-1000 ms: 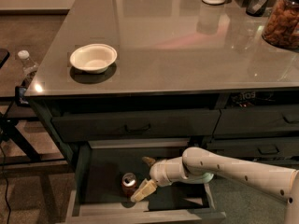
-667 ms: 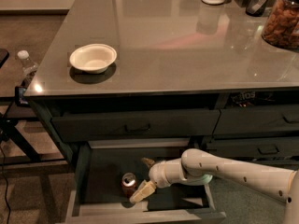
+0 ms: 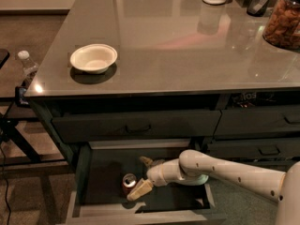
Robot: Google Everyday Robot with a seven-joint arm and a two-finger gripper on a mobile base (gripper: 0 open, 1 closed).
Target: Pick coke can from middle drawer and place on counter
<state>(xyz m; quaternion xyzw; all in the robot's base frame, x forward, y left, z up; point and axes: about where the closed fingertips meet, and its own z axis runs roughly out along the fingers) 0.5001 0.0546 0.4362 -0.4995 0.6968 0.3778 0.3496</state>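
Gripper sits in the middle drawer at our six o'clock, fingers spread open; the coke can stands upright at its nine o'clock, just beside the lower finger. Its label we cannot read.

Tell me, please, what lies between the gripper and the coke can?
Nothing, in the camera view: the open gripper sits inside the middle drawer with the coke can right at its fingers.

The white arm reaches in from the lower right, nearly level; the wrist bends slightly downward; the gripper sits low at centre, pointing left; its two fingers spread apart.
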